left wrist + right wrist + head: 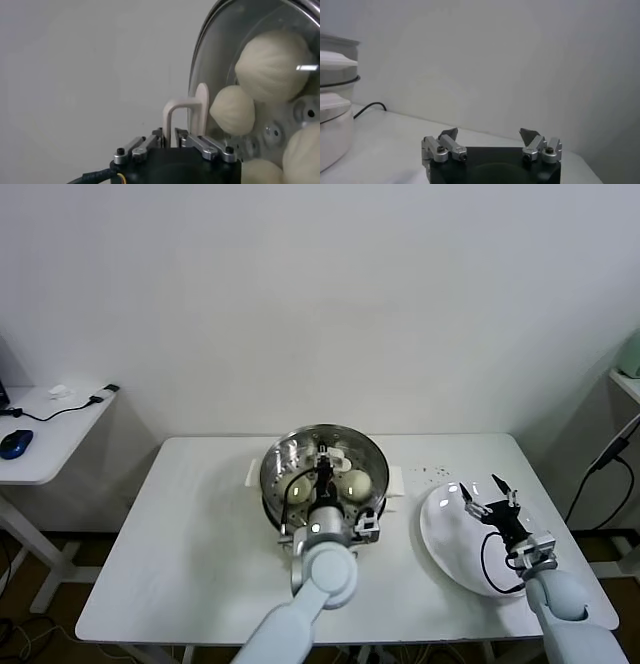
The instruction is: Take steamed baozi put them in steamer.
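1. As seen from the head camera, the steamer (272, 469) stood at the middle of the white table (200, 534), a shiny steel basket on a white base.
2. Steamed baozi (355, 482): cream-white buns lay inside the steamer basket. In the left wrist view, four showed through a glass lid (220, 50), resting on the perforated floor, some touching one another.
3. Lid handle (201, 112): a white loop that rose from the middle of the lid's top, directly in front of the left tool.
4. Left gripper (325, 469): it reached over the near side of the steamer, above the buns. In its own wrist view the left gripper (172, 142) had the lid handle standing in line with its middle. Its jaws were nearly shut around the handle; whether they were starting to let go could not be told.
5. Right gripper (490, 496): it hung above the white plate (450, 544) on the table's right side, jaws spread wide and holding nothing. Its wrist view showed the same spread tool (490, 135).
6. Blue mouse (15, 444): lay on a side desk far to the left.
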Motion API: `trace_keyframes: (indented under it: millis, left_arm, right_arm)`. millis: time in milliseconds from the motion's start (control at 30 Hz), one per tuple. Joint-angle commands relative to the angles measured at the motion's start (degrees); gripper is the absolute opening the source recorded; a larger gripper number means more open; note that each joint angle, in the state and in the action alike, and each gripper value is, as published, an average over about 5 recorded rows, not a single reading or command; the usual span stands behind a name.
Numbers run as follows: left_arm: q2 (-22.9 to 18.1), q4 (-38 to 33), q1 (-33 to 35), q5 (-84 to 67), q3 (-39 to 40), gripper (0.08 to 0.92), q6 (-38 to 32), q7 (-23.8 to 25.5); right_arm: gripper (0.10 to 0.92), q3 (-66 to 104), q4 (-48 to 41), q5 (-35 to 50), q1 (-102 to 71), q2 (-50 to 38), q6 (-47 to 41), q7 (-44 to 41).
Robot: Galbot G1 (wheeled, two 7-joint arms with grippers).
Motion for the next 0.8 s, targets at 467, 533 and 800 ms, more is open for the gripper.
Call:
trace_keyframes:
  millis: [467,533,800]
  left_arm:
    - [10.6,-22.1,8.1,-5.1,0.3,0.664,2.8,3.6]
    - [12.3,-24.5,9.3,-7.9,0.0,0.724,2.8,2.3]
    - [18.2,-31.1,15.4,-24.3,-6.7,0.821,-0.2,-11.5]
  right_arm:
    - [0.823,0.5,-0.9,-0.7,0.5,0.4,-0.1,-0.2]
    - [0.823,0.6,-0.9,-0.7,0.6,0.4,-0.2,-0.2]
    - [0.823,1.2,1.3,-2.0,-0.4,0.4,-2.8,0.6]
